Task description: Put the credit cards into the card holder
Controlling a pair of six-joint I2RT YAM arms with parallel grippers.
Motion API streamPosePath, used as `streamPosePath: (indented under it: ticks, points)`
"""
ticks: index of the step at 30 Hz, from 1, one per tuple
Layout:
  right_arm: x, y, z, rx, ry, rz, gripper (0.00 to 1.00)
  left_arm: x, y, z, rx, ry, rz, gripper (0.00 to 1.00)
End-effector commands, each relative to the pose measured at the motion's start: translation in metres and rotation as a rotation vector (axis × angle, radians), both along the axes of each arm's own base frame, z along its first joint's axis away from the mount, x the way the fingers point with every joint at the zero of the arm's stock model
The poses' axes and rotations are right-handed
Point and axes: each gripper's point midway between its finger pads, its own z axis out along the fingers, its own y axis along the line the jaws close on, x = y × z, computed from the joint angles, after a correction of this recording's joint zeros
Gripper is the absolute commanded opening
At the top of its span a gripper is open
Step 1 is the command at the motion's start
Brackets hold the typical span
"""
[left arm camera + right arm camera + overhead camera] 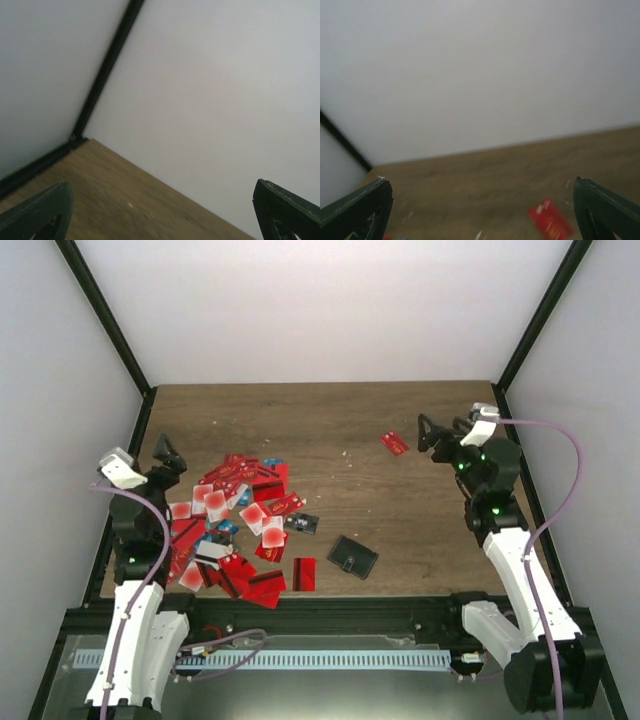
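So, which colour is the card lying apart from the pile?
The lone card is red, clearest in the top external view.

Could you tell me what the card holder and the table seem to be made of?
The card holder looks like matte black leather or an imitation: dull, with no glare. The table looks like wood or wood-grain laminate: brown, with visible streaks.

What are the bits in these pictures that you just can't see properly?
Top view: the print on the credit cards is too small; lower cards hide under upper ones.
Top view: the card holder is too small to show whether it is open.
Left wrist view: only wall and table; cards and holder fall outside the frame.
Right wrist view: the lone red card is blurred.
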Motion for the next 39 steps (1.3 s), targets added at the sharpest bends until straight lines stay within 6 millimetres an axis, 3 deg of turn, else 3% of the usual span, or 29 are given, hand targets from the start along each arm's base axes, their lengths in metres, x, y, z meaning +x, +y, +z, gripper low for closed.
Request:
streamPosePath:
  ticks: [1, 5, 8, 12, 16, 22, 26, 29, 34, 39]
  points:
    - [-0.030, 0.041, -0.082, 0.197, 0.495, 0.195, 1.00, -0.007, -0.049, -0.044, -0.169, 0.229, -0.284, 1.00]
    - [-0.069, 0.075, -0.139, 0.225, 0.743, 0.289, 1.00, -0.016, -0.106, -0.093, -0.291, 0.457, -0.581, 1.00]
    - [-0.102, 0.099, -0.176, 0.168, 0.876, 0.322, 1.00, -0.028, -0.135, -0.132, -0.332, 0.603, -0.662, 1.00]
    - [-0.141, 0.125, -0.206, 0.063, 1.004, 0.373, 1.00, -0.046, -0.183, -0.149, -0.281, 0.687, -0.730, 1.00]
    - [-0.175, 0.139, -0.229, -0.105, 1.110, 0.398, 1.00, -0.065, -0.221, -0.169, -0.228, 0.796, -0.802, 1.00]
    - [-0.203, 0.145, -0.266, -0.364, 1.228, 0.372, 1.00, -0.090, -0.264, -0.190, -0.141, 0.886, -0.902, 1.00]
    - [-0.198, 0.159, -0.279, -0.397, 1.206, 0.338, 1.00, -0.107, -0.288, -0.196, -0.116, 0.910, -0.984, 1.00]
    - [-0.187, 0.156, -0.283, -0.398, 1.174, 0.279, 1.00, -0.121, -0.307, -0.199, -0.099, 0.917, -1.040, 0.99]
    - [-0.162, 0.149, -0.267, -0.357, 1.064, 0.192, 1.00, -0.141, -0.342, -0.212, -0.142, 0.937, -1.129, 0.91]
    - [-0.143, 0.149, -0.261, -0.236, 1.027, 0.224, 1.00, -0.150, -0.370, -0.226, -0.191, 0.956, -1.158, 0.81]
